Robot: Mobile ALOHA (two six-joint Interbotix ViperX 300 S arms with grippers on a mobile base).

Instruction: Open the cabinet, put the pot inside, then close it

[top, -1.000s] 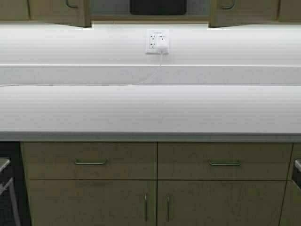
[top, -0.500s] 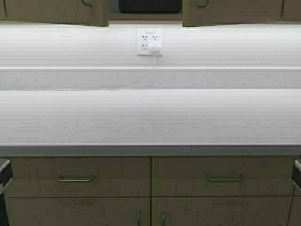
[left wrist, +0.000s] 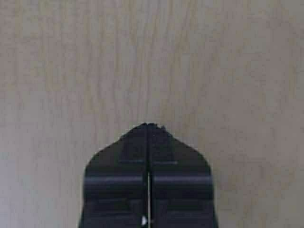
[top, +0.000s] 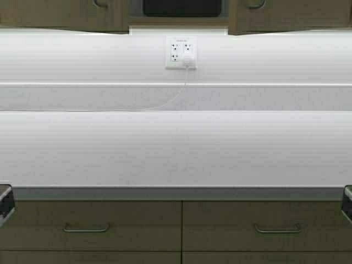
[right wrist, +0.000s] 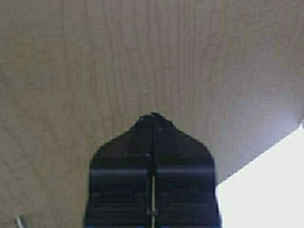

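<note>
while both the left gripper point(left wrist: 148, 127) and right gripper point(right wrist: 153, 116) are pressed together facing tan wood, the cabinet point(top: 286, 14) is glimpsed above and ahead; the pot is perhaps out of frame.

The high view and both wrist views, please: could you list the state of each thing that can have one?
Left gripper: shut, empty, facing a wood-grain front.
Right gripper: shut, empty, facing a wood-grain front.
Left drawer: closed.
Right drawer: closed.
Wall outlet: one white plug in, cord trailing down to the counter.
Upper cabinet doors: partly open.
</note>
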